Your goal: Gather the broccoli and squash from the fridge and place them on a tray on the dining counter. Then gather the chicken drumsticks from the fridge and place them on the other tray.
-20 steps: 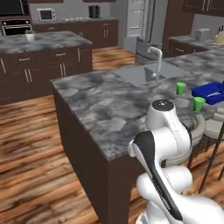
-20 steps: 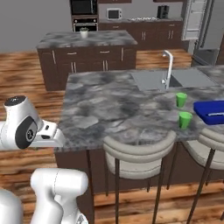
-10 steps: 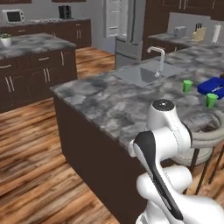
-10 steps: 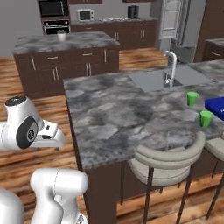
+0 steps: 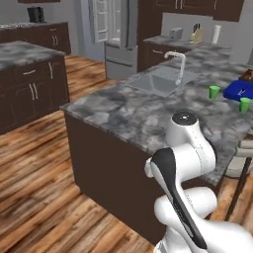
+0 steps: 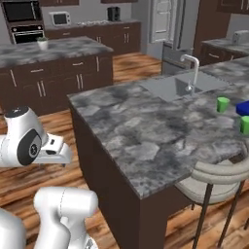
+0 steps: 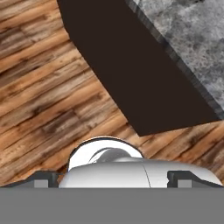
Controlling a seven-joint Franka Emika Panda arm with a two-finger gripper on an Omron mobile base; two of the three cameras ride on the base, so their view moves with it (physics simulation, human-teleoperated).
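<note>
Lit evenly and softly, rendered, somewhat low in sharpness.

Showed no hard shadows and no strong glare; carried a faint sheen on the grey table (image 6: 146, 126) and pale gloss on the wooden floor (image 5: 44, 163). Blurred at the far cabinets and the fridge (image 5: 121, 39). Looked coarse and smeared in the hand view, darkest on the table's brown side.

No text, label, brand, number or sign can be read anywhere in these pictures. The fridge (image 5: 121, 37) at the far side of the room and the microwave (image 6: 61, 18) on the far left wall show plain fronts, too small and blurred to carry any lettering that could be made out. The blue tray (image 5: 239, 90) and the green cups (image 6: 222, 104) on the stone counter (image 6: 146, 126) are bare of markings.
</note>
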